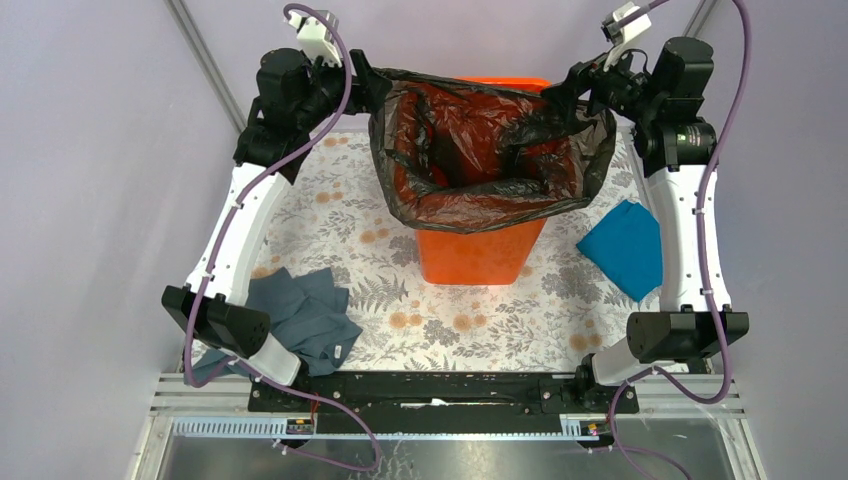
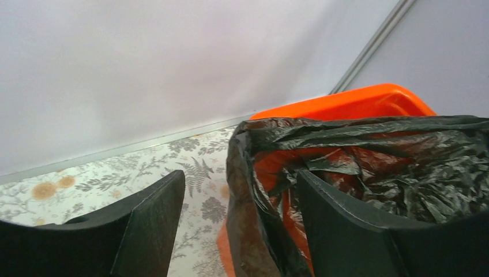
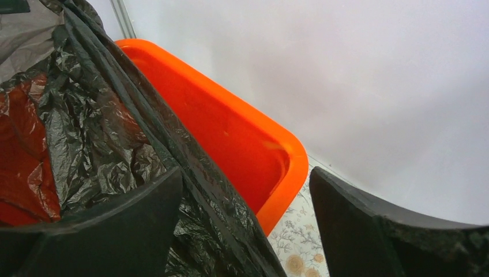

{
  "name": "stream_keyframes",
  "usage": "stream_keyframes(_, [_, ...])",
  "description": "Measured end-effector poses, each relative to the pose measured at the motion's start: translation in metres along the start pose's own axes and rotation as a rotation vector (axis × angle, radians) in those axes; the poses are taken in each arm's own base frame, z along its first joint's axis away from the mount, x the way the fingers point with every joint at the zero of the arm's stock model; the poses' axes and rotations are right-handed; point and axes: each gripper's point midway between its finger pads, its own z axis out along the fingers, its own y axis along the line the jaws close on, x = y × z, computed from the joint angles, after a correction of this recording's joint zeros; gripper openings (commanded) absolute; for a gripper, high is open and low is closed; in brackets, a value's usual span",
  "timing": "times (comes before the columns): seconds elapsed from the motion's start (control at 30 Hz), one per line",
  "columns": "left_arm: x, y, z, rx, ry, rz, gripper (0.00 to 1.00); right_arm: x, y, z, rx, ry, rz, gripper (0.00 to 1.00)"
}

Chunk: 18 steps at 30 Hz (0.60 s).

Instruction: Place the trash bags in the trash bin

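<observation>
Nearest the arm bases, a grey cloth lies crumpled on the patterned table at the left. A blue cloth lies a little further in at the right. Between and beyond them stands the bin, bright orange and upright, its front wall tapering downward.

The bag sits in the bin as a liner. It is thin, glossy, crinkled black film. Its mouth is spread open and folded outward over the near rim and both side rims, hanging partway down the outside. Inside, the film looks brownish-red where the orange shows through and solid black where it bunches. Its far edge stops short of the far rim, which is bare orange.

At the bag's far corners are the left gripper and the right gripper. From overhead, how their jaws stand cannot be made out.

The wrist views settle it. On the left, the fingers stand wide apart and the bag's corner rises in the gap, nearer one finger and not pinched. On the right, the jaws are also apart. Film lies against one of the fingers, and the bin's bare, thick rounded rim shows in the gap beyond. Only the overhead view shows the cloths and the whole open mouth of the bag.
</observation>
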Motion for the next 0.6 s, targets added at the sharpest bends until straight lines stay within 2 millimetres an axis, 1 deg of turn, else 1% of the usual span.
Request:
stream_keyframes(0.03, [0.0, 0.002, 0.0, -0.012, 0.002, 0.007, 0.75, 0.001, 0.001, 0.001, -0.005, 0.0, 0.0, 0.97])
stream_keyframes(0.07, [0.0, 0.004, 0.0, -0.021, 0.001, 0.014, 0.72, 0.002, 0.001, 0.001, -0.012, -0.001, -0.002, 0.99])
stream_keyframes(0.1, [0.0, 0.006, 0.001, -0.027, 0.0, 0.018, 0.66, 0.003, 0.003, 0.002, -0.021, -0.003, -0.003, 0.99])
stream_keyframes(0.13, [0.0, 0.007, 0.001, -0.033, 0.003, 0.021, 0.58, 0.004, 0.003, 0.003, -0.027, -0.001, -0.003, 1.0])
stream_keyframes(0.23, [0.001, 0.01, 0.003, -0.043, 0.005, 0.024, 0.49, 0.009, 0.007, 0.004, -0.051, 0.004, 0.001, 1.0])
stream_keyframes(0.27, [0.002, 0.01, 0.004, -0.045, 0.008, 0.023, 0.45, 0.011, 0.008, 0.005, -0.058, 0.006, 0.004, 0.97])
stream_keyframes(0.3, [0.004, 0.011, 0.005, -0.046, 0.014, 0.021, 0.42, 0.013, 0.009, 0.006, -0.068, 0.007, 0.006, 0.91])
stream_keyframes(0.43, [0.008, 0.012, 0.008, -0.049, 0.024, 0.002, 0.26, 0.018, 0.01, 0.008, -0.076, 0.009, 0.016, 0.62])
stream_keyframes(0.47, [0.009, 0.012, 0.008, -0.048, 0.025, -0.001, 0.22, 0.016, 0.009, 0.009, -0.073, 0.002, 0.021, 0.56])
stream_keyframes(0.53, [0.008, 0.012, 0.01, -0.044, 0.02, -0.011, 0.18, 0.013, 0.008, 0.009, -0.066, -0.01, 0.03, 0.4])
stream_keyframes(0.6, [0.008, 0.011, 0.013, -0.037, 0.012, -0.024, 0.14, 0.008, 0.005, 0.011, -0.05, -0.029, 0.044, 0.23])
